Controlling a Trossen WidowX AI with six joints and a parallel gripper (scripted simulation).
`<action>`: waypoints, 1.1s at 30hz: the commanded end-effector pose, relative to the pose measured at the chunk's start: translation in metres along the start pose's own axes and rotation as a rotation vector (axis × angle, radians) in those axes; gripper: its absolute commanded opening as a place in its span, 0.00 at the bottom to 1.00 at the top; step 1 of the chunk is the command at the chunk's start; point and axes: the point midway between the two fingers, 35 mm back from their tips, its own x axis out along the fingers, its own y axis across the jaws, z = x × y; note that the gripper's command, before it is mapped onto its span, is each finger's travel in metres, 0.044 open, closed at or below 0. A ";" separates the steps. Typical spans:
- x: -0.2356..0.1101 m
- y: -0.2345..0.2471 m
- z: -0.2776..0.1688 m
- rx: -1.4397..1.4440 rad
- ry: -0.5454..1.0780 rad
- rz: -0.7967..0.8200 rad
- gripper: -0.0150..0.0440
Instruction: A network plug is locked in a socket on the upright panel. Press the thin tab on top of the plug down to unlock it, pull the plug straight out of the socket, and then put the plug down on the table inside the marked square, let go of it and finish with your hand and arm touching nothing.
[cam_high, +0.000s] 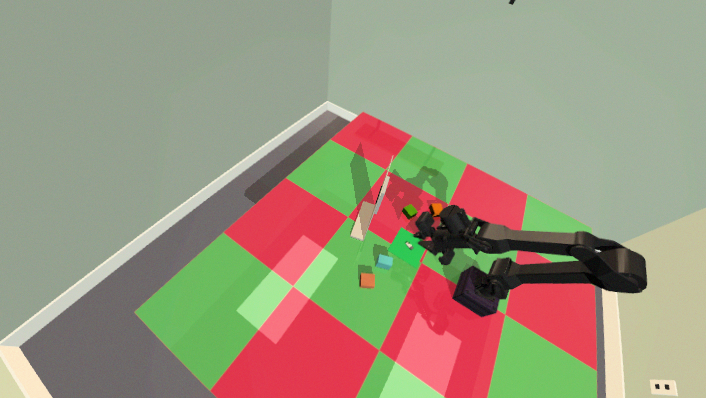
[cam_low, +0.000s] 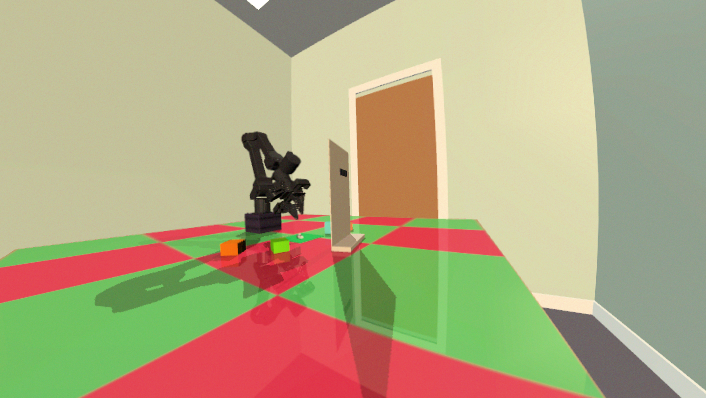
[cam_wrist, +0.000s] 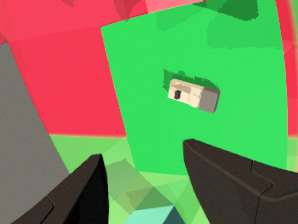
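Note:
The small cream plug (cam_high: 409, 245) (cam_low: 300, 236) (cam_wrist: 196, 92) with a grey end lies on the table inside the bright green marked square (cam_high: 407, 258) (cam_wrist: 150, 120). The upright panel (cam_high: 383, 194) (cam_low: 339, 205) stands beyond the square, with a dark socket opening (cam_low: 343, 172) high on it. My gripper (cam_high: 419, 239) (cam_low: 298, 215) (cam_wrist: 144, 157) is open, its fingers partly apart with nothing between them. It hangs above the table near the plug, apart from it. In the wrist view the plug lies beyond the fingertips, its whole outline in sight.
A green block (cam_high: 410, 211) (cam_low: 280, 245) and an orange block (cam_high: 436, 209) (cam_low: 231, 247) lie on one side of the square. A cyan block (cam_high: 384, 261) (cam_low: 327, 228) (cam_wrist: 154, 216) and a red-orange block (cam_high: 367, 280) lie on the other. The panel's foot (cam_high: 363, 220) rests on the table.

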 end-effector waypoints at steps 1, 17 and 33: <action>-0.006 0.004 0.000 0.004 -0.001 0.004 0.52; -0.024 0.013 0.000 0.004 -0.001 0.004 0.52; -0.044 0.019 0.000 0.004 -0.001 0.003 0.52</action>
